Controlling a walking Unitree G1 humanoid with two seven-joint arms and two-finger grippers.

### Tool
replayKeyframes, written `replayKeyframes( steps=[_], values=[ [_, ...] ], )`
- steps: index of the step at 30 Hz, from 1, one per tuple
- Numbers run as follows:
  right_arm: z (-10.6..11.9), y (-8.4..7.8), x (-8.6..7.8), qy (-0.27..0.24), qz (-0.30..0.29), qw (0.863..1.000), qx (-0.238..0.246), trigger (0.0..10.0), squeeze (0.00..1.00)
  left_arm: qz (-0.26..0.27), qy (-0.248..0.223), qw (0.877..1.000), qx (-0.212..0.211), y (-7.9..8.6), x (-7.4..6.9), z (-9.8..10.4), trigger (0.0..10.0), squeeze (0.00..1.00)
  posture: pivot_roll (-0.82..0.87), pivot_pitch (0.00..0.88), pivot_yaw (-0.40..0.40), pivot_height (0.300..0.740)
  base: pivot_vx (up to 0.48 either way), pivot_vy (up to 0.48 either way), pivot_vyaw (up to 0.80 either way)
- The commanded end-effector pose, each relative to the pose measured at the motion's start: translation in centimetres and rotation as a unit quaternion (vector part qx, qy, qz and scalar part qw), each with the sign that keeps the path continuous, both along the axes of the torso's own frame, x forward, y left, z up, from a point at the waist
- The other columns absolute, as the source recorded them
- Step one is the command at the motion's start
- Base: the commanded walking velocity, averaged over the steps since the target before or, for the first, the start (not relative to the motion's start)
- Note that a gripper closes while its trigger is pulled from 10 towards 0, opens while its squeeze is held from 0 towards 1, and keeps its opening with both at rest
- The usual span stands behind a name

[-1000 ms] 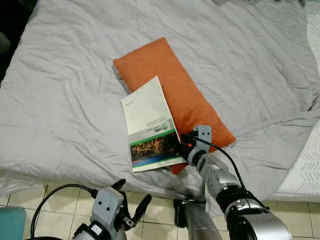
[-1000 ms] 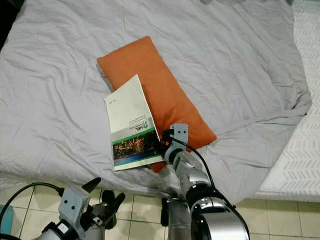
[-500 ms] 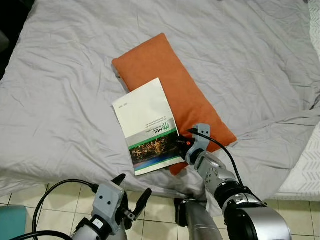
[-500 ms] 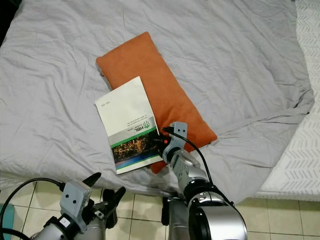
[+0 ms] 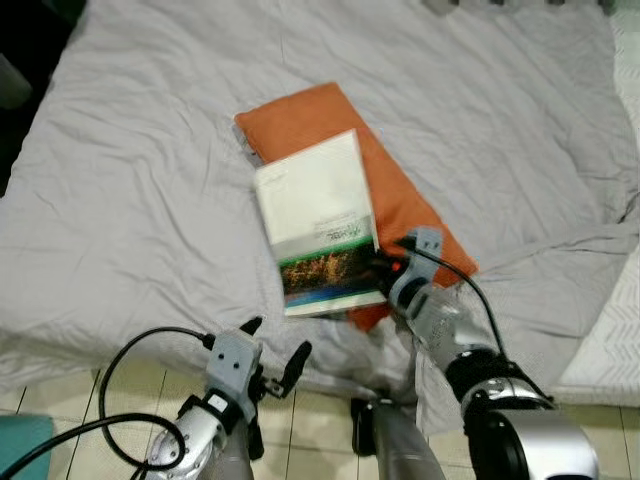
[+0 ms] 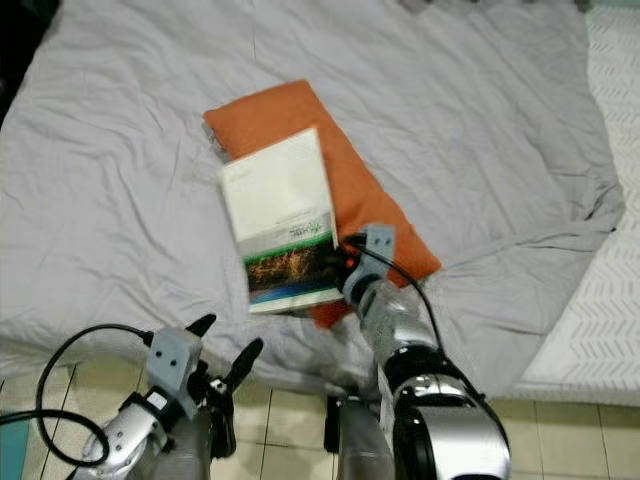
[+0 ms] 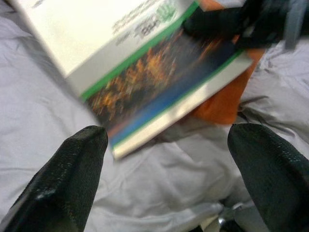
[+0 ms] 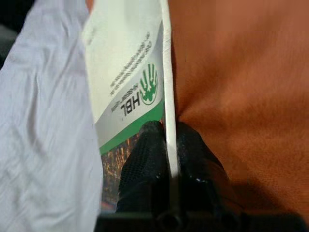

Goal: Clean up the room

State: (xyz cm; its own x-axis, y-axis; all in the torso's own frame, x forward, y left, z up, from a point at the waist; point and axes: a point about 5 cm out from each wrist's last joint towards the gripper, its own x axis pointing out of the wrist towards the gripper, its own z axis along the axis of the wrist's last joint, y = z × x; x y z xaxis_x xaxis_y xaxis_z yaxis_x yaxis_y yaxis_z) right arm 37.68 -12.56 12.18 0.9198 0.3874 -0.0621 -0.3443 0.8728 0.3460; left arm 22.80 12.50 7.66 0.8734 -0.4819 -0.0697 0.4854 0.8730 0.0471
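A white book (image 5: 322, 220) with a green stripe and a dark photo on its cover is held tilted over the orange pillow (image 5: 400, 205) on the grey bed (image 5: 140, 170). My right gripper (image 5: 388, 268) is shut on the book's right edge; in the right wrist view its black fingers (image 8: 145, 145) pinch the cover's edge (image 8: 166, 72) from both sides. My left gripper (image 5: 272, 350) is open, low over the bed's front edge, below the book. Its fingertips (image 7: 72, 169) frame the book's front cover in the left wrist view.
Rumpled grey sheet covers the bed, with folds at the right (image 5: 560, 240). A white patterned mattress edge (image 5: 615, 340) lies at the right. Beige tiled floor (image 5: 320, 440) runs below the bed's front edge. A teal object (image 5: 20, 445) sits at the bottom left.
The right gripper has lifted and swung the book up and to the right, so it now stands over the pillow. The left gripper has moved toward the bed's edge.
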Motion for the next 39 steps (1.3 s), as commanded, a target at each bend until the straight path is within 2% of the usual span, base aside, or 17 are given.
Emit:
replayKeyframes(
  steps=[1, 6, 10, 14, 16, 18, 20, 21, 22, 25, 27, 30, 35, 37, 39],
  values=[
    [2.3, -1.2, 0.5, -0.063, -0.026, 0.997, -0.021, 0.0, 0.0, 0.009, 0.025, 1.0, 0.004, 0.1, -0.5, -1.4, 10.0, 0.0, 0.04, 0.216, -0.058, 0.74, 0.0, 0.0, 0.0],
    [3.1, -3.6, 0.0, -0.121, -0.08, 0.986, -0.08, 0.0, 0.0, 0.027, 0.022, 0.999, -0.012, -0.3, 1.2, -1.5, 10.0, 0.0, 0.03, 0.088, -0.042, 0.74, 0.0, 0.0, 0.0],
    [3.2, -5.2, -0.8, -0.135, -0.122, 0.98, -0.075, 0.0, 0.0, 0.028, 0.008, 1.0, -0.007, -0.1, 2.9, -1.2, 10.0, 0.0, 0.02, 0.001, -0.026, 0.74, 0.0, 0.0, 0.0],
    [2.7, -5.3, -1.7, -0.14, -0.122, 0.98, -0.067, 0.0, 0.0, 0.032, 0.0, 0.999, -0.004, 0.3, 3.8, -1.0, 10.0, 0.0, 0.01, 0.0, -0.015, 0.74, 0.0, 0.0, 0.0],
    [2.8, -5.9, -2.3, -0.157, -0.145, 0.974, -0.08, 0.0, 0.0, 0.034, -0.002, 0.999, 0.004, 0.6, 4.1, -1.1, 10.0, 0.0, 0.0, 0.0, -0.008, 0.74, 0.0, 0.0, 0.0],
    [2.9, -6.5, -2.8, -0.174, -0.165, 0.965, -0.103, 0.0, 0.0, 0.041, -0.001, 0.999, 0.021, 0.8, 4.4, -1.3, 10.0, 0.0, -0.01, 0.0, -0.003, 0.74, 0.0, 0.0, 0.0],
    [2.8, -7.3, -3.6, -0.193, -0.183, 0.951, -0.156, 0.0, 0.0, 0.054, 0.011, 0.998, 0.022, 1.0, 4.4, -1.8, 10.0, 0.0, -0.01, 0.0, -0.003, 0.74, 0.0, 0.0, 0.0],
    [2.5, -8.2, -4.3, -0.198, -0.201, 0.94, -0.192, 0.0, 0.0, 0.065, 0.011, 0.998, 0.02, 1.2, 4.4, -1.9, 10.0, 0.0, -0.01, 0.0, -0.001, 0.74, 0.0, 0.0, 0.0],
    [2.5, -8.2, -4.3, -0.198, -0.201, 0.94, -0.192, 0.0, 0.0, 0.065, 0.011, 0.998, 0.02, 1.2, 4.4, -1.9, 10.0, 0.0, -0.01, 0.0, -0.001, 0.74, 0.0, 0.0, 0.0],
    [0.5, -10.7, -7.5, -0.187, -0.248, 0.911, -0.272, 0.0, 0.0, 0.118, 0.011, 0.993, -0.004, 2.6, 4.4, -2.1, 10.0, 0.0, -0.01, 0.0, -0.006, 0.74, 0.0, 0.0, 0.0],
    [-1.4, -11.6, -10.0, -0.161, -0.256, 0.904, -0.302, 0.0, 0.0, 0.148, 0.006, 0.989, -0.008, 3.5, 4.3, -2.0, 10.0, 0.0, -0.01, 0.0, -0.006, 0.74, 0.0, 0.0, 0.0],
    [-3.1, -11.6, -12.4, -0.137, -0.253, 0.9, -0.327, 0.0, 0.0, 0.164, 0.009, 0.986, -0.03, 3.9, 4.4, -2.1, 10.0, 0.0, -0.02, 0.0, -0.019, 0.74, 0.0, -0.143, 0.0],
    [-4.7, -11.3, -13.4, -0.109, -0.241, 0.9, -0.346, 0.0, 0.0, 0.151, 0.008, 0.988, -0.03, 3.0, 4.4, -2.4, 10.0, 0.0, -0.04, 0.0, -0.016, 0.74, 0.0, -0.469, 0.0],
    [-6.2, -10.6, -13.3, -0.08, -0.217, 0.907, -0.352, 0.0, 0.0, 0.138, 0.014, 0.989, -0.044, 2.2, 4.5, -2.6, 10.0, 0.0, -0.05, 0.0, -0.005, 0.74, 0.0, -0.48, 0.0],
    [-6.3, -9.9, -13.2, -0.081, -0.2, 0.909, -0.356, 0.0, 0.0, 0.119, 0.014, 0.992, -0.044, 1.6, 4.4, -2.8, 10.0, 0.0, -0.07, 0.0, -0.001, 0.74, 0.0, -0.469, 0.0]
  ],
)
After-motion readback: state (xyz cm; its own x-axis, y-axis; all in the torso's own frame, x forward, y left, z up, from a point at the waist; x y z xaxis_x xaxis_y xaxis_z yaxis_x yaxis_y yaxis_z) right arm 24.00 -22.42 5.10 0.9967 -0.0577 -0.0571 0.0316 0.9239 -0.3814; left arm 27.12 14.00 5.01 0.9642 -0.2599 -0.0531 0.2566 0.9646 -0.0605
